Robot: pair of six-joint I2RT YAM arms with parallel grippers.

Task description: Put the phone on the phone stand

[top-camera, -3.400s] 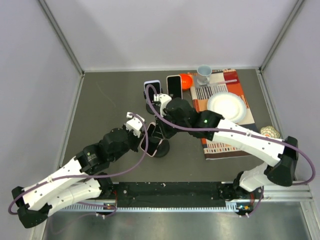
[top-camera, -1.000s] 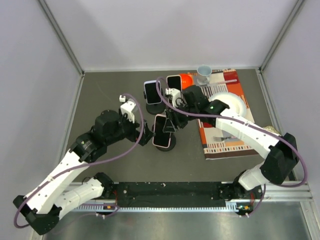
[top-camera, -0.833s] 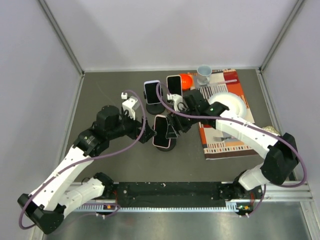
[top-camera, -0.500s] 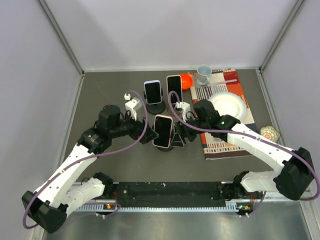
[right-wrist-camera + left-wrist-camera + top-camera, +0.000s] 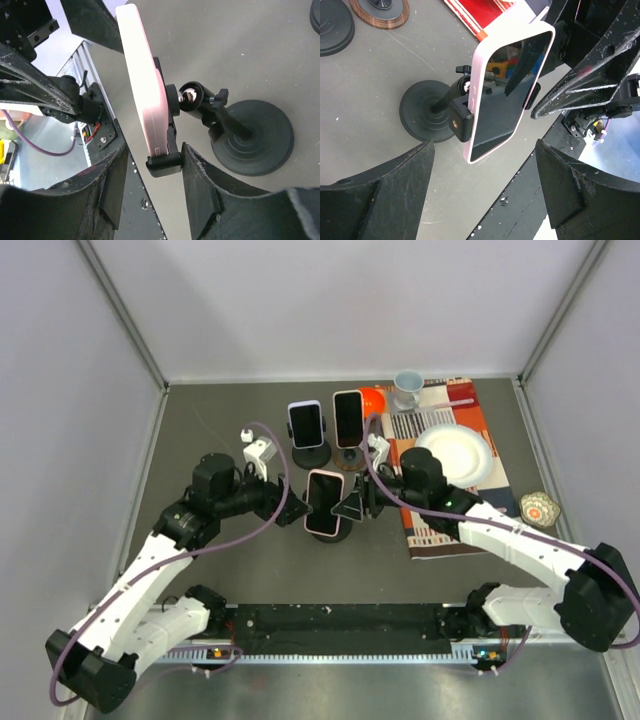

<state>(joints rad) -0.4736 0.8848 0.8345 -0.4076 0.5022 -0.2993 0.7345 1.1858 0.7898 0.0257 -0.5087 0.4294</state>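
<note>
The pink-cased phone (image 5: 322,503) now sits clamped on the black phone stand (image 5: 427,111). Both arms are still close to it: the left gripper (image 5: 287,512) gapes empty on one side, and the right gripper (image 5: 354,506) is partly open and closing on the other. The placement looks complete.

Left arm (image 5: 130,585), right arm (image 5: 510,535) — white link shells between black joint housings, each trailing a looping purple cable (image 5: 283,455); wrist views, lower corners — matte black, rough-textured wedge fingers (image 5: 375,200).
</note>
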